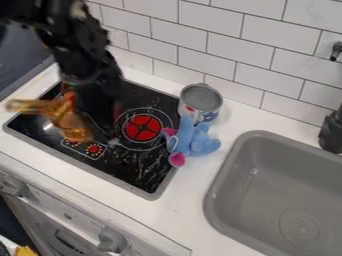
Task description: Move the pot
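The orange pot (71, 119) is at the left side of the black stove (137, 167), right by my gripper (99, 122). I can't tell if I'm pinching it. I guess the job isn't done: it must sit safely, with me away.

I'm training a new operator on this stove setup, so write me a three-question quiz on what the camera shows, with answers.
1. What stands between the blue plush toy and the tiled wall?
2. True or false: the amber pot and the blue plush toy are on opposite sides of the red burner marking on the cooktop.
3. Which colour is the sink? (a) white (b) gray (c) green

Key: 1. A can. 2. True. 3. (b).
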Action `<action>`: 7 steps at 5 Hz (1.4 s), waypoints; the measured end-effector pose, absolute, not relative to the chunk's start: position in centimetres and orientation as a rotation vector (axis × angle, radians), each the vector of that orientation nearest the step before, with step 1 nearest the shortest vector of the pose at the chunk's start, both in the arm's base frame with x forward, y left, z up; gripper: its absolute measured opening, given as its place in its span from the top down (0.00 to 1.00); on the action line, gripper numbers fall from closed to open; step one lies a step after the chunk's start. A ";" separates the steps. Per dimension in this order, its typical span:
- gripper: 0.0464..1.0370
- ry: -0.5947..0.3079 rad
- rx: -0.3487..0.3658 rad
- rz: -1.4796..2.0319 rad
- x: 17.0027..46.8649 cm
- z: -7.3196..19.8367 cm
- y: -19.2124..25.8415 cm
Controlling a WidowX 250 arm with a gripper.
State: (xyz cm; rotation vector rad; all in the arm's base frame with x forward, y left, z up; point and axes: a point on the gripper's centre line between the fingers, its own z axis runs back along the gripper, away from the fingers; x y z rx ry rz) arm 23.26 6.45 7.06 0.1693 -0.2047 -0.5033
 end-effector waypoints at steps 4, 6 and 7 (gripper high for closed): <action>0.96 -0.105 0.252 -0.229 24.3 5.4 16.3; 0.96 -0.051 0.276 -0.227 24.8 2.8 18.3; 0.96 -0.066 0.267 -0.248 25.6 2.0 18.5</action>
